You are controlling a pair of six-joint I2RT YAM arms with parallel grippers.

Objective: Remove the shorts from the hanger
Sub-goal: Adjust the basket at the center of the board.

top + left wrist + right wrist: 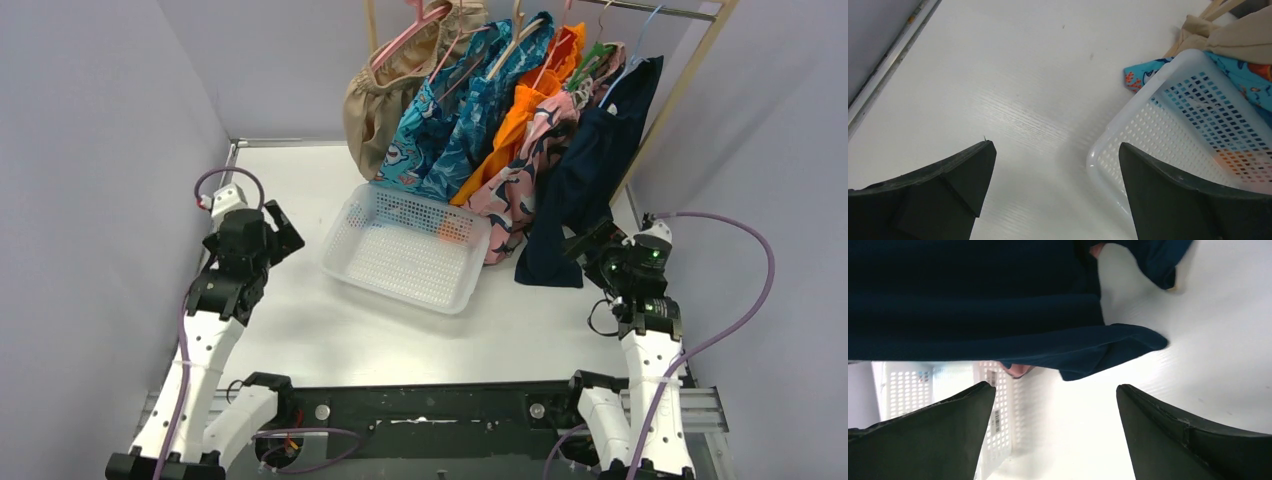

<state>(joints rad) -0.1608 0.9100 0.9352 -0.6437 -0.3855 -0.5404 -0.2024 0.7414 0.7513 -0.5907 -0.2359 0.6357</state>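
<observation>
A white desk [300, 330] seen from above. At its far side a wooden rack [682, 88] carries six pairs of shorts [470, 140], each on one of the hangers [405, 35] and all packed close together. From left to right they are a tan pair [385, 95], a turquoise pair [425, 130] with a print, a teal pair [490, 90] with a darker print, an orange pair [515, 120], a pink pair [525, 180] with navy sharks, and a plain navy pair [585, 180]. The pink and navy pairs hang lowest, down near the desk.

A white perforated basket [400, 262] lies on the desk in front of the shorts, turned at an angle. Its far edge sits under the turquoise and teal hems, and the pink hem is just beside its right corner.

The left gripper [283, 232] hovers over the desk just left of the basket. Its jaws are spread wide with nothing between them. Its wrist view shows bare desk between the fingers and a basket corner under the right one.

The right gripper [590, 245] sits at the right, just beside the lower edge of the navy pair. Its jaws are also spread wide and hold nothing. In its wrist view the navy cloth fills the upper part, just ahead of the fingers and not between them.
</observation>
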